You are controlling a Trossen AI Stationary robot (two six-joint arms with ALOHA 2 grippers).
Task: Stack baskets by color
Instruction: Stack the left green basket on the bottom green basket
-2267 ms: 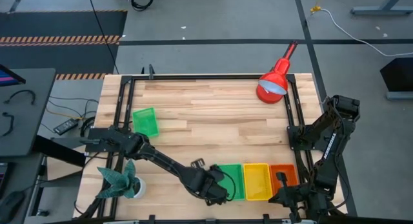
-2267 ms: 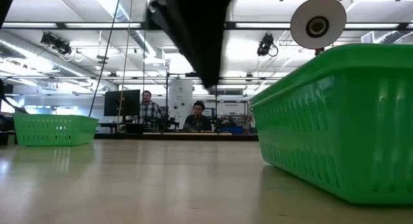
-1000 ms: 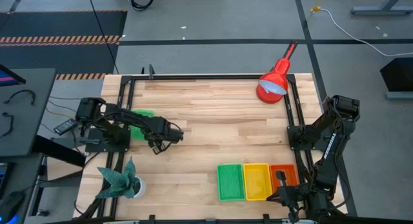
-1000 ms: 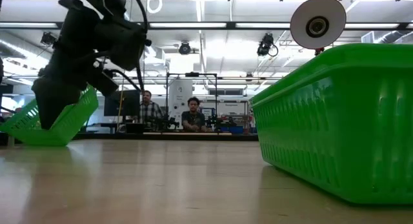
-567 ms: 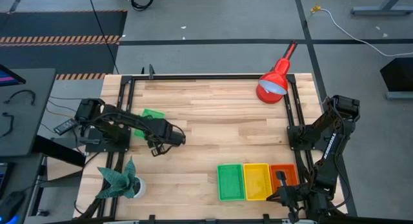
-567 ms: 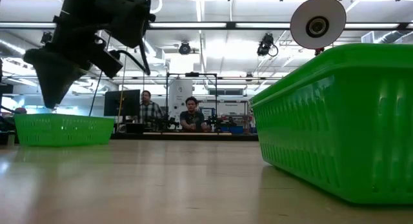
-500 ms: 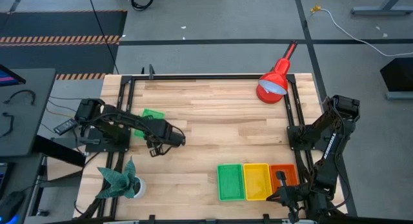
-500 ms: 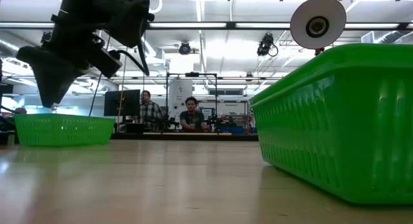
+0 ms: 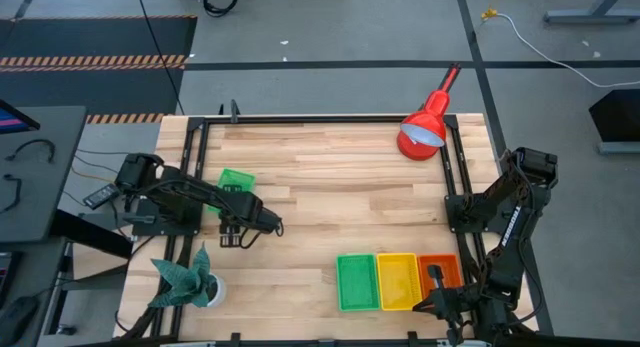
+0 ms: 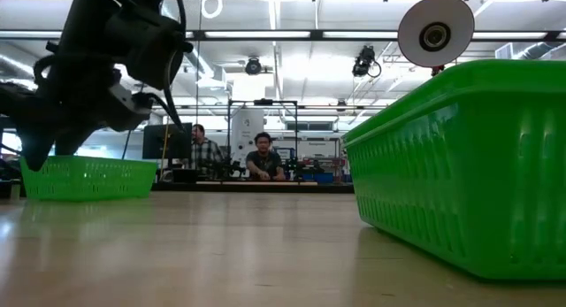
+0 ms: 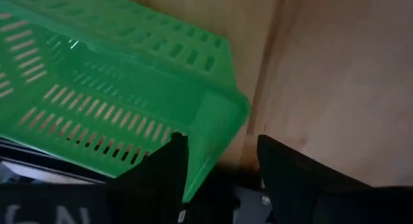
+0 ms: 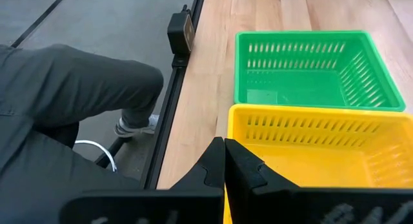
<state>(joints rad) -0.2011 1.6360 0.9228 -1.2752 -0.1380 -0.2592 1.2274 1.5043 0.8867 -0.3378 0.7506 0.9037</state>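
Note:
One green basket (image 9: 236, 179) lies flat on its bottom at the table's far left; it also shows in the low view (image 10: 88, 178). My left gripper (image 9: 234, 235) hangs open just on its near side, fingertips above the wood (image 10: 35, 161). The left wrist view shows the basket's corner (image 11: 222, 117) just beyond the open fingers (image 11: 169, 161). Another green basket (image 9: 357, 282), a yellow basket (image 9: 398, 280) and an orange basket (image 9: 440, 271) stand in a row at the near right. My right gripper (image 12: 224, 161) waits shut above that row.
A red desk lamp (image 9: 425, 127) lies at the far right. A potted plant (image 9: 190, 279) stands at the near left corner. A black frame (image 9: 300, 119) runs around the table. A person's grey trouser leg (image 12: 77, 88) shows beside the table's near edge.
The far left green basket, tipped up on one side at my left gripper a second ago, has dropped flat onto the table. My left gripper has rolled about its own line and moved from the table's near middle toward its far left.

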